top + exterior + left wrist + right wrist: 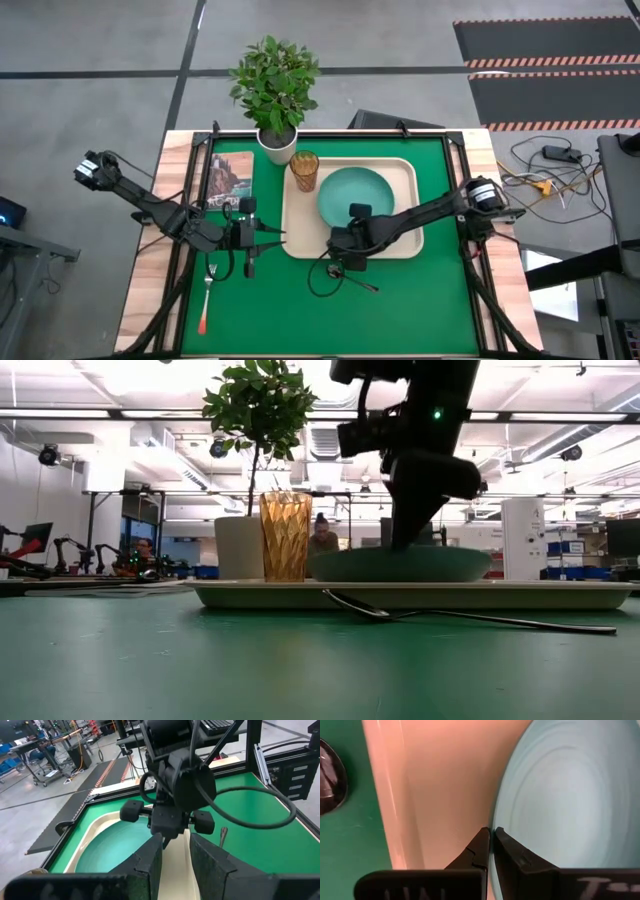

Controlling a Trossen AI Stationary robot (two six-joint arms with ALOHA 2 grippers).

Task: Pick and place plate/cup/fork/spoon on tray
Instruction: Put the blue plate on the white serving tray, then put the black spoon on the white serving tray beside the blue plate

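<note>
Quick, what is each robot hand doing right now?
Left gripper: open, holding nothing, near the tray.
Right gripper: nearly shut, holding the plate by its rim.

The plate (358, 193) and cup (305, 170) are seen on the tray (296, 230); the fork (206, 296) is laid on the green mat (400, 310).

Around the tray (296, 215): potted plant (275, 90) crowds its far-left corner; the right arm (420, 215) overhangs its near-right part.
</note>
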